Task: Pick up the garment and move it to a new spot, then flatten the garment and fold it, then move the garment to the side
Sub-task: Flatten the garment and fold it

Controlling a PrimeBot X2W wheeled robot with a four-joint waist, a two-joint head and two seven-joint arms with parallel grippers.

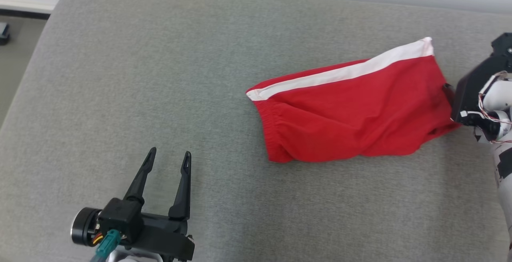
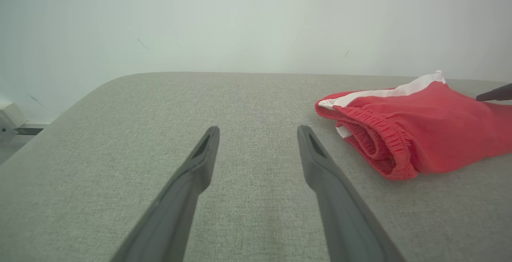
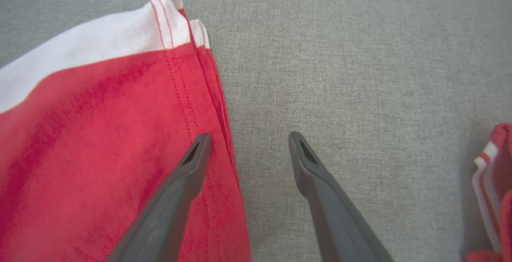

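Garment [image 1: 352, 110] looks folded in half; the move to the side seems still to do. Right gripper [image 3: 249, 136] fingers apart, straddling its hem. Left gripper [image 1: 169, 153] apart, empty, garment well to its right.

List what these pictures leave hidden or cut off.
- Head view: fingers of the right claw, hidden behind its body.
- Left wrist view: far end of the shorts, cut by the right edge.
- Right wrist view: red-white cloth at the right edge, cut off; whether it's the shorts is unclear.
- All views: shorts' underside, against the cushion.
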